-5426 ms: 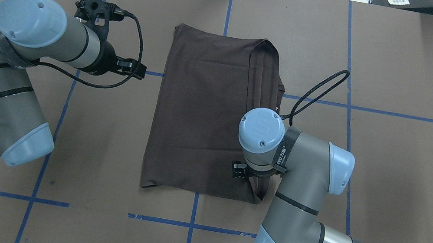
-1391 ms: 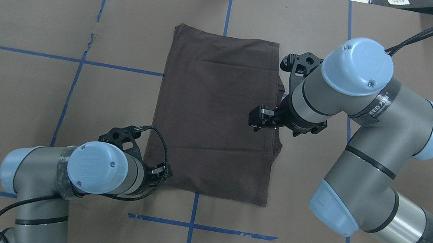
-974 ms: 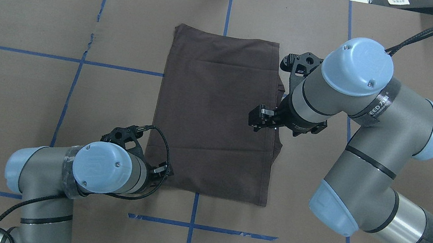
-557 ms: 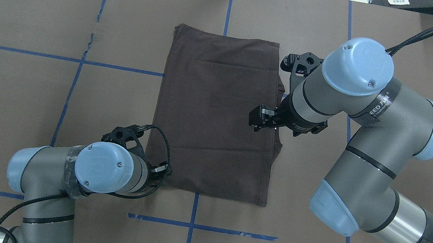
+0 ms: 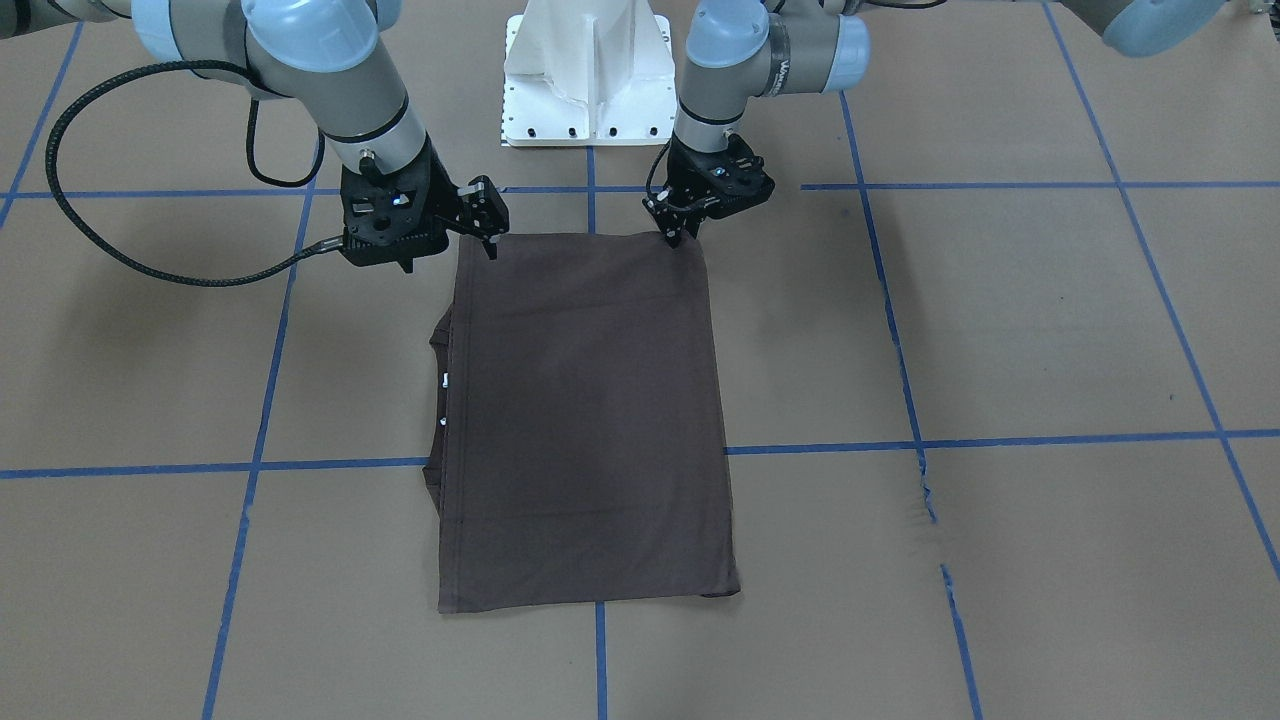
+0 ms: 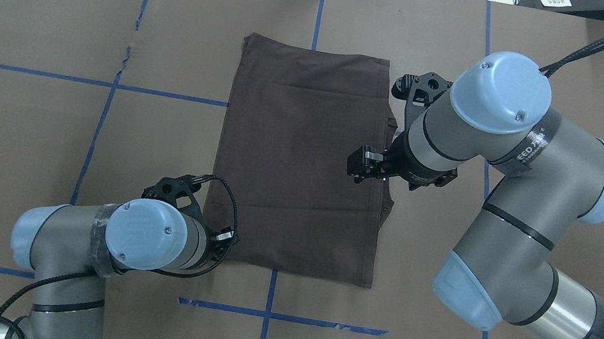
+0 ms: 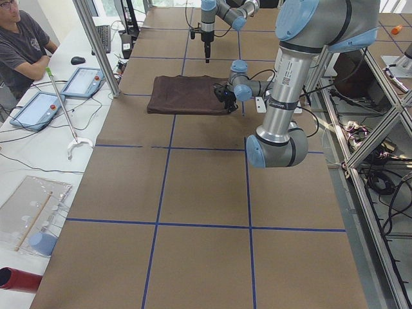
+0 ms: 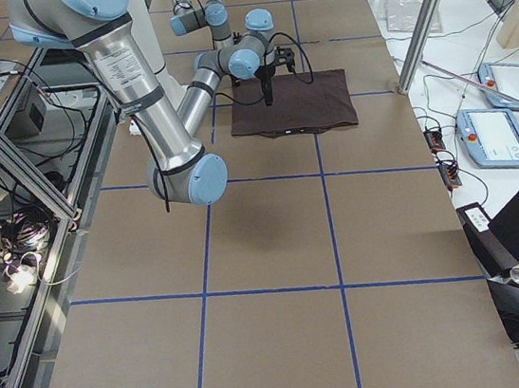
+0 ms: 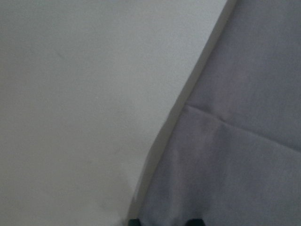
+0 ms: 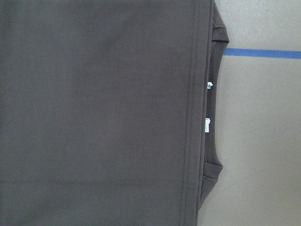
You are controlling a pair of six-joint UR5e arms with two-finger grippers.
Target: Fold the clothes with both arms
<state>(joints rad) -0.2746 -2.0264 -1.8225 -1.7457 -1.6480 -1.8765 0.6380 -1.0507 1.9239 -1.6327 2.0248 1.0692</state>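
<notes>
The dark brown T-shirt (image 6: 304,157) lies flat on the table as a folded rectangle, also seen from the front (image 5: 585,420). Its ribbed collar (image 10: 214,108) and white neck label (image 10: 207,126) peek out under the right-hand fold. My left gripper (image 6: 224,238) is down at the shirt's near left corner (image 5: 678,232). Its two fingertips (image 9: 193,221) show a gap with cloth (image 9: 235,141) between them, and it is closing. My right gripper (image 6: 360,167) hangs open well above the shirt's right edge and holds nothing.
The white pedestal base (image 5: 585,70) stands at the robot's side of the table. Brown paper with blue tape lines (image 6: 102,117) covers the table, torn a little at the far left (image 6: 128,51). A person (image 7: 22,45) sits at a side bench with tablets (image 7: 80,82).
Since the earliest frame the shirt's right flap was laid flat, the right arm rose and the left arm came to the near left corner. In the last second the left arm crept slightly.
</notes>
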